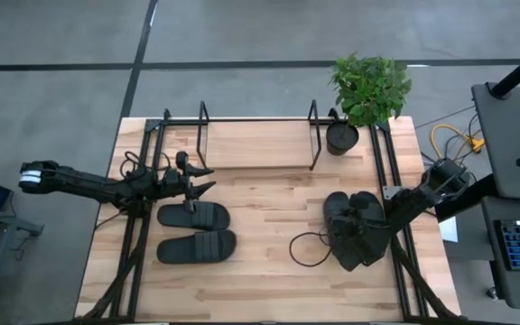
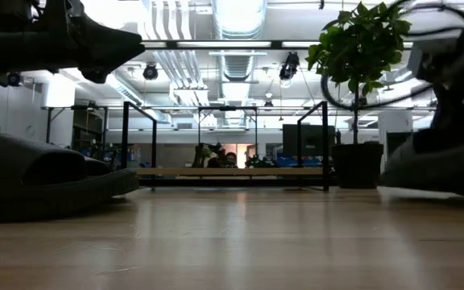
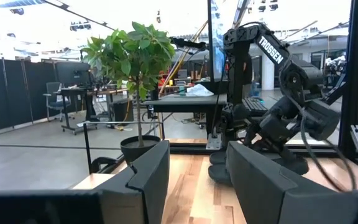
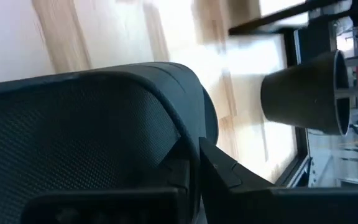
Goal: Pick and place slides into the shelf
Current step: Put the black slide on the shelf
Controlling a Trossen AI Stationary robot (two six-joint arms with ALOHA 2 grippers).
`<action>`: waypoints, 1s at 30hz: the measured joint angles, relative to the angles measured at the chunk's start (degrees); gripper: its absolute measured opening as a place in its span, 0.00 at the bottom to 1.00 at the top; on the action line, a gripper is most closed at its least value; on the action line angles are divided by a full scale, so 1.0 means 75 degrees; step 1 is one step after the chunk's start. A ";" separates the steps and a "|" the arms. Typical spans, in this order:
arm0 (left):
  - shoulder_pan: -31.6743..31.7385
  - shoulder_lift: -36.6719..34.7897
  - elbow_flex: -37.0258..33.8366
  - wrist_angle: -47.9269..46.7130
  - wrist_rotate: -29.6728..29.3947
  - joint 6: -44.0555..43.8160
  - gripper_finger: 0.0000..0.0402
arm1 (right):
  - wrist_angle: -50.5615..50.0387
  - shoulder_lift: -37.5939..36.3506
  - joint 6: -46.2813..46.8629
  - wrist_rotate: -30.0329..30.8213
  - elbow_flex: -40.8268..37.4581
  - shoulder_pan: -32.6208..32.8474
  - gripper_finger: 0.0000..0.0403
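Right pincer (image 1: 355,236) is squeezed tight on the edge of a slide (image 4: 86,130), one of two right slides (image 1: 355,226) lying under it on the worktop (image 1: 269,280). We think slides are light, soft and bendy, so holding the thin edge works. Far ahead stands the shelf (image 1: 255,144). Left pincer (image 1: 192,185) waits apart above the two left slides (image 1: 195,232).

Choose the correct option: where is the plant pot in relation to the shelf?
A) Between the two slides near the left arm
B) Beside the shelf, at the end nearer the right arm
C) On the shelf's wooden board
B: in the high view the plant pot stands just outside the shelf, at the end nearer the right arm.
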 joint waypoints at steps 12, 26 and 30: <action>0.0000 -0.0037 0.0003 -0.0032 0.0002 0.0000 0.37 | 0.0156 -0.1717 -0.0006 0.2017 0.0423 0.0000 0.02; 0.0002 -0.0123 0.0029 -0.0028 0.0000 -0.0002 0.37 | 0.0889 -0.2835 -0.0048 0.3782 0.0441 0.0000 0.02; 0.0002 -0.0128 0.0039 0.0032 0.0001 0.0000 0.37 | 0.1069 -0.2878 -0.0064 0.4413 0.0499 -0.0003 0.02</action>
